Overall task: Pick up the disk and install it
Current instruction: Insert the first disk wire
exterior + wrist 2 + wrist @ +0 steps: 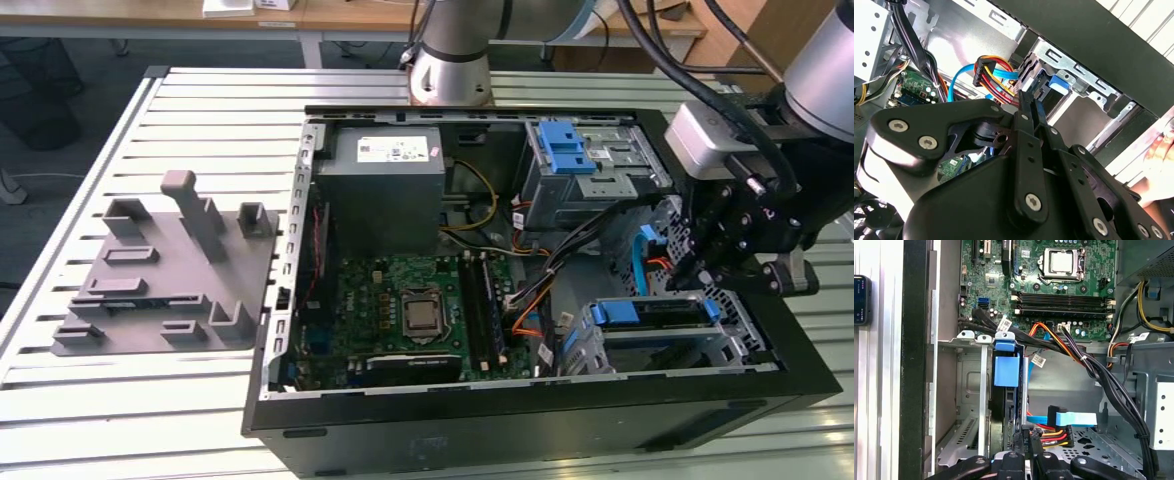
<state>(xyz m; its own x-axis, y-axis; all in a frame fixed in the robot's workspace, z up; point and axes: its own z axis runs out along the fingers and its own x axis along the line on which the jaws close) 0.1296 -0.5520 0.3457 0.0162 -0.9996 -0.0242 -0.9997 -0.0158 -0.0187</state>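
The disk (1015,405) stands on edge in the metal drive cage (966,390) at the case's front corner, its blue bracket tab (1006,369) uppermost. In the exterior view the disk (654,312) sits in the cage on the exterior view's right. My gripper (1028,447) hovers over the disk's connector end, fingers shut together with barely a gap. Its fingertips (1025,97) touch or nearly touch the disk's edge beside the blue bracket (1055,82). In the exterior view the gripper (721,270) hangs just above the cage.
Blue data and multicoloured power connectors (1061,427) lie loose beside the fingers. A black cable bundle (1104,380) runs past the bay. The motherboard (414,310), power-supply box (387,190) and upper blue-latched cage (587,165) fill the case. A grey fixture plate (167,270) lies outside.
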